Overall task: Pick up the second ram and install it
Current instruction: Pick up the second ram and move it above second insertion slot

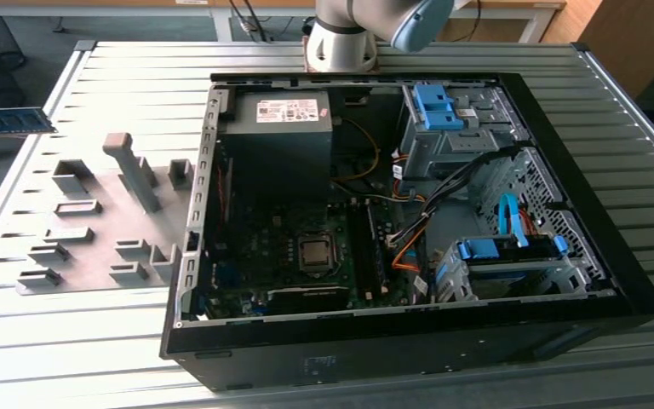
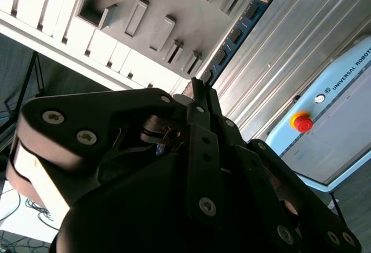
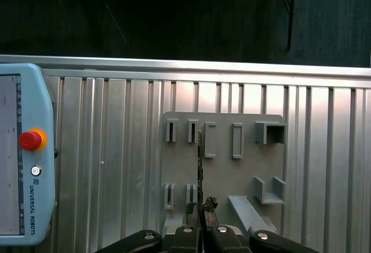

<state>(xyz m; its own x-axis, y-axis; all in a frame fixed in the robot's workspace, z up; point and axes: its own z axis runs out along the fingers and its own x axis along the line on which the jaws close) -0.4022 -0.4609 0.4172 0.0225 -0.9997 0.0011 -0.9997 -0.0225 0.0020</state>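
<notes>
In the exterior view the ram (image 1: pixel 9 121) is hanging level at that view's far left, past the edge of the ribbed surface (image 1: pixel 134 77) as seen there and apart from the grey slotted plate (image 1: pixel 94 226). On the plate a tall post (image 1: pixel 134 170) is standing upright. To the exterior view's right of the plate the open case (image 1: pixel 599 230) is lying on its side with its board facing up. The arm's base (image 1: pixel 344 38) is standing behind the case. In both wrist views the gripper (image 2: pixel 196 90) (image 3: pixel 200 208) is holding the ram (image 2: pixel 237 29) (image 3: pixel 200 160); the jaws are clamping one end and the rest is reaching out past the fingertips. In the first wrist view the ram is showing edge-on over the plate (image 3: pixel 223 172). A pendant (image 3: pixel 26 154) with a red button (image 3: pixel 30 140) is lying beside the plate.
</notes>
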